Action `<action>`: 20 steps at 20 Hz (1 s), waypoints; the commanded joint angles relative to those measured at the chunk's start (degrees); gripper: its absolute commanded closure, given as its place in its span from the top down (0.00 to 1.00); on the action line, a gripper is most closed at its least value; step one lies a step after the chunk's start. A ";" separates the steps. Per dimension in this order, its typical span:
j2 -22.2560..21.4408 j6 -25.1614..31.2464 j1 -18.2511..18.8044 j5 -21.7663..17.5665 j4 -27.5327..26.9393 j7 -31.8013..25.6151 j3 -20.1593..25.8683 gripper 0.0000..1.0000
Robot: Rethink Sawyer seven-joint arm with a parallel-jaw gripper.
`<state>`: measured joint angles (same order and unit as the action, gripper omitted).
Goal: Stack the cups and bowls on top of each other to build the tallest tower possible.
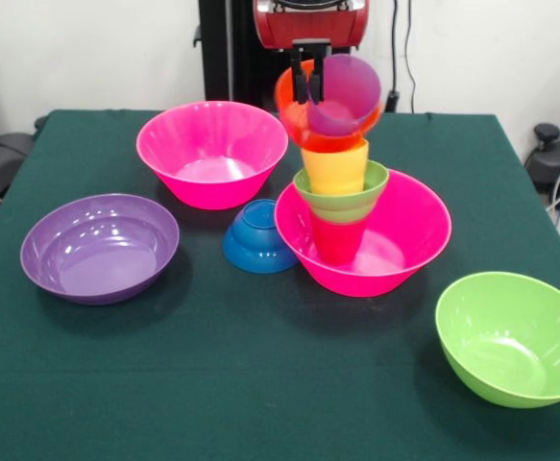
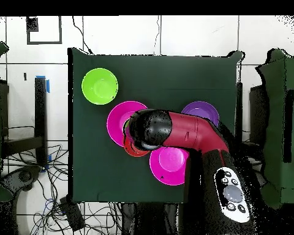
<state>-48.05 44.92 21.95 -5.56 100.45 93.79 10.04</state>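
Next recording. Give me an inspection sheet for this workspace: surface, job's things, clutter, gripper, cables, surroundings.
Surface: green-clothed table.
Job's things: tower standing in the nearer pink bowl, from the bottom up: red cup, small green bowl, yellow cup, tilted orange bowl, purple cup lying in it. Loose: farther pink bowl, purple bowl, lime bowl, and blue bowl, tipped beside the tower's bowl.
Clutter: nothing seen.
Gripper: at the purple cup's rim atop the tower; jaws unclear.
Cables: loose on the floor beside the table.
Surroundings: white wall, tiled floor.
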 commanded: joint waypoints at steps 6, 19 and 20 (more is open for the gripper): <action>1.51 -3.24 -0.33 1.12 2.34 7.47 0.85 0.00; 2.39 -3.21 0.57 0.91 -0.30 5.63 1.84 0.00; 3.34 -1.93 0.86 0.66 -2.52 4.86 2.04 0.00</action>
<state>-47.88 44.92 22.12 -5.52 100.50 93.79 10.06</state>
